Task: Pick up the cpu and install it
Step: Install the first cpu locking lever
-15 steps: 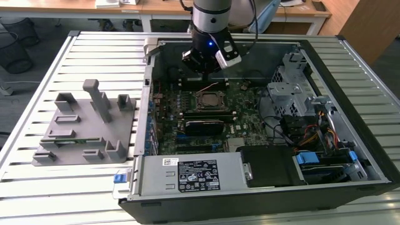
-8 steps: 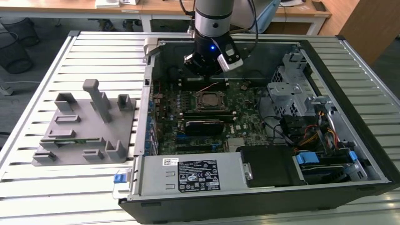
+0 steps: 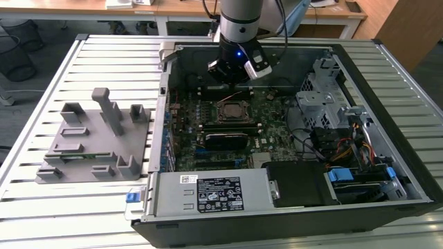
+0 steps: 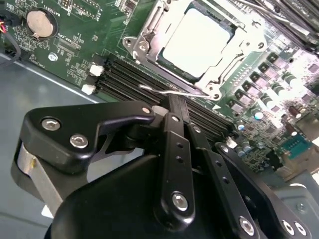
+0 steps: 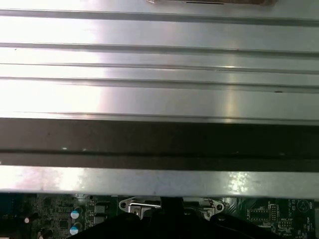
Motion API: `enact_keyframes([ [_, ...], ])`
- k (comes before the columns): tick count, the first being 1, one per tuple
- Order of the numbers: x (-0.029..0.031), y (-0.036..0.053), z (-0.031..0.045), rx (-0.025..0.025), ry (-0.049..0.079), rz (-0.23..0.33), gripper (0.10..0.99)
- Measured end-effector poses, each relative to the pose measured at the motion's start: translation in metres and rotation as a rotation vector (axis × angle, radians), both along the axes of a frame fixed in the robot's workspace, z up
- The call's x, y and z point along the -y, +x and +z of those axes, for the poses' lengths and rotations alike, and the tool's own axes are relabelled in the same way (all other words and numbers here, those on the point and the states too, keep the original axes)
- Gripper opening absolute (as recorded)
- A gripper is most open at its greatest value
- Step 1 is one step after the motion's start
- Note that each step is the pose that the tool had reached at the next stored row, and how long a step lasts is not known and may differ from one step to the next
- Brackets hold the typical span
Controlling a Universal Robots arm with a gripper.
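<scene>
My gripper (image 4: 172, 102) pressed together, holding nothing, just beside the socket (image 4: 192, 47); cpu (image 4: 197, 42) seated inside its frame.

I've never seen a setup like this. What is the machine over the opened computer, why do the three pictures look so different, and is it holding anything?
The machine is a robot arm with a gripper at its end. The exterior view comes from a camera standing off the arm: it shows an open computer case lying on a slatted metal table, with the arm reaching in over the motherboard. To that view's left stands a grey plastic fixture with upright posts. The two wrist views come from cameras riding on the arm, so they look close up. In the second wrist view you see the gripper's black linkage and, beyond it, the cpu, a silvery square chip lying in its metal-framed socket. The first wrist view mostly catches the table's slats. The gripper is not holding anything.
</scene>
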State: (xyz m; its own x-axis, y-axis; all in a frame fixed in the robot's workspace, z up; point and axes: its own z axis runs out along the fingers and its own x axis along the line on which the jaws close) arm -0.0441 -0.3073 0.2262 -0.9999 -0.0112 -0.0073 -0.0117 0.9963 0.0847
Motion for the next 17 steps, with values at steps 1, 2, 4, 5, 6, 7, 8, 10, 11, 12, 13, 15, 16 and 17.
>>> enact_keyframes([
  [1, 0.0, 0.0007, -0.0007, -0.0001, 0.0, 0.0, 0.106],
  [2, 0.0, 0.0012, -0.0011, -0.0001, 0.0, 0.0, 0.106],
  [4, 0.0, 0.002, -0.0013, -0.0001, -0.001, 0.0, 0.106],
  [5, 0.0, 0.0026, -0.0014, 0.0, -0.001, 0.0, 0.106],
  [6, 0.0, 0.0032, -0.0015, 0.0, -0.002, 0.0, 0.106],
  [7, 0.0, 0.004, -0.0017, 0.0001, -0.002, 0.0, 0.106],
  [8, 0.0, 0.0049, -0.002, 0.0, -0.002, 0.0, 0.106],
  [10, 0.0, 0.0068, -0.0029, -0.0001, -0.002, 0.0, 0.106],
  [11, 0.0, 0.0078, -0.0036, 0.0, -0.002, 0.0, 0.106],
  [12, 0.0, 0.0089, -0.0046, -0.0001, -0.002, 0.0, 0.106],
  [13, 0.0, 0.0099, -0.0058, -0.0001, -0.002, 0.0, 0.106],
  [15, 0.0, 0.0116, -0.0092, -0.0001, -0.002, 0.0, 0.106],
  [16, 0.0, 0.0122, -0.0109, -0.0003, -0.002, 0.0, 0.106],
  [17, 0.0, 0.0129, -0.0128, -0.0003, -0.002, 0.0, 0.106],
])
